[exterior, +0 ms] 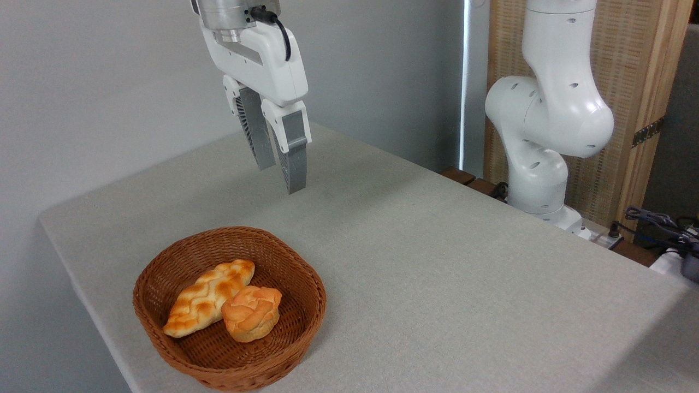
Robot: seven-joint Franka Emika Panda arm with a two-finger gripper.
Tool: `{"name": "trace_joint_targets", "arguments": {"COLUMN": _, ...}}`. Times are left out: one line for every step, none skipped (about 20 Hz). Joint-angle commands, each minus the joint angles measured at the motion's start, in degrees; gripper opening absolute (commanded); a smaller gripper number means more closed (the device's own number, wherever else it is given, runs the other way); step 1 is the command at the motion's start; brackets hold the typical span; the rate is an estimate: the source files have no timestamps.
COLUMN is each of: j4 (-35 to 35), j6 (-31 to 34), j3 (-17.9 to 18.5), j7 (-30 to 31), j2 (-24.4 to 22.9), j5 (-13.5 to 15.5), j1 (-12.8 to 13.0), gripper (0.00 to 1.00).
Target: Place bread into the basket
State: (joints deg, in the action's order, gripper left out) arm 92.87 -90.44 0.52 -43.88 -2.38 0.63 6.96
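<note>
Basket (pixel 164 322), woven wicker, sits nearest the camera on the desk (pixel 437 262). Hand (pixel 280 176) hangs well above it toward 12 o'clock, jaws wide open, empty. Bread (pixel 251 313) lies inside the basket at about 5 o'clock of centre, touching the braided loaf (pixel 207 297). Judged light, soft, crushable; grip gently across the ridged base.

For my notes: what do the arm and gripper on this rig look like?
The arm is glossy white with rounded, bulbous joints dotted with small dark holes. The gripper has a white angular body under a silver metal flange, with a black cable plugged in near the top. Its two jaws are long, grey and tapered; one shows a ribbed face. No markings are visible.
</note>
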Motion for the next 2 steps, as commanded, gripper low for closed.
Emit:
{"name": "trace_joint_targets", "arguments": {"j4": 0.3, "j6": 1.0, "j3": 0.4, "j7": -0.1, "j2": -0.4, "j5": -0.5, "j1": 0.2, "gripper": 1.00}}
{"name": "trace_joint_targets", "arguments": {"j4": 0.3, "j6": 1.0, "j3": 0.4, "j7": 0.2, "j2": -0.3, "j5": -0.5, "j1": 0.2, "gripper": 1.00}}
